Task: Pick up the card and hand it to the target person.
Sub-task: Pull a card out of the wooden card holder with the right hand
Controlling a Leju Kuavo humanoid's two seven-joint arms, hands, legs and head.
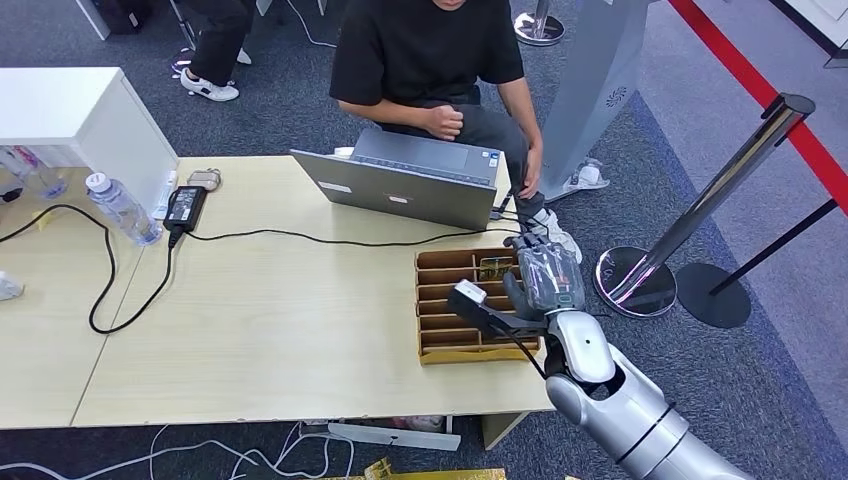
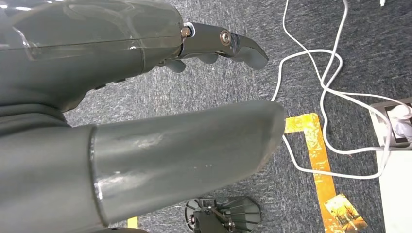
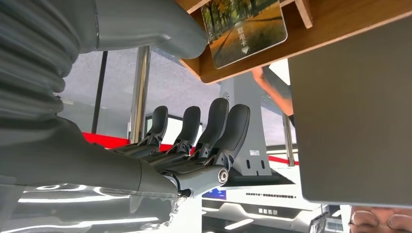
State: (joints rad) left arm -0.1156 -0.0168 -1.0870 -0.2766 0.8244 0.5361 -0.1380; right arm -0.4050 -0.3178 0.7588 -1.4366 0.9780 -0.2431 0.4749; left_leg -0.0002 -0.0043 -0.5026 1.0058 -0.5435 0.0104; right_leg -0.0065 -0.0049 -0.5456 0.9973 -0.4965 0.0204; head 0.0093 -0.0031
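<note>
1. R hand (image 1: pixel 545 275) sits over the right end of the wooden rack (image 1: pixel 432 345), at the table's (image 1: pixel 270 330) right edge. Fingers (image 3: pixel 214 131) apart, lightly bent, holding nothing; thumb lies over the rack's right rim.
2. Card (image 1: pixel 493 268) stands in the rack's far-right slot, just beside the R hand. In the R wrist view the card (image 3: pixel 243 26) has an autumn-tree print; fingers are near it, not touching.
3. L hand (image 2: pixel 145 121) hangs over grey carpet, fingers straight, nothing in it.
4. Laptop (image 1: pixel 410 180) stands open at the table's far edge, just behind the rack; a person (image 1: pixel 430 60) in a black shirt sits behind it, screen back between them and the rack.
5. Black cable (image 1: pixel 330 240) runs across the table from a power brick (image 1: pixel 185 207) near the far-left corner toward the laptop, passing just beyond the rack's far rim.
6. Bottle (image 1: pixel 122 208) stands left of the brick.
7. Stanchion (image 1: pixel 690 215) stands on the floor right of the table, near the R arm.
8. Floor by L hand: white cables (image 2: pixel 330 97), yellow tape (image 2: pixel 316 145), a second card-like piece (image 2: pixel 346 213) on it.
</note>
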